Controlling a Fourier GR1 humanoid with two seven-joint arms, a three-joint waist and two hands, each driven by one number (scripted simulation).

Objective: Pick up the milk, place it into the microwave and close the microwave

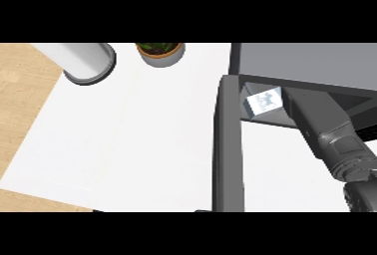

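Note the milk (264, 103) at the microwave (309, 64) mouth, just beyond your right forearm; right hand hidden, fingers' state cannot be told; door (227, 149) stands open left

White counter (132, 144) w/ pale wood-grain floor (18, 89) alongside. Dark grey microwave (309, 64), door (227, 149) same grey. Milk (264, 103) carton white/light grey w/ small blue print. Grey forearm (335, 137). White cylinder (85, 60), dark rim. Light grey pot (160, 55), orange-brown rim, green leaves.
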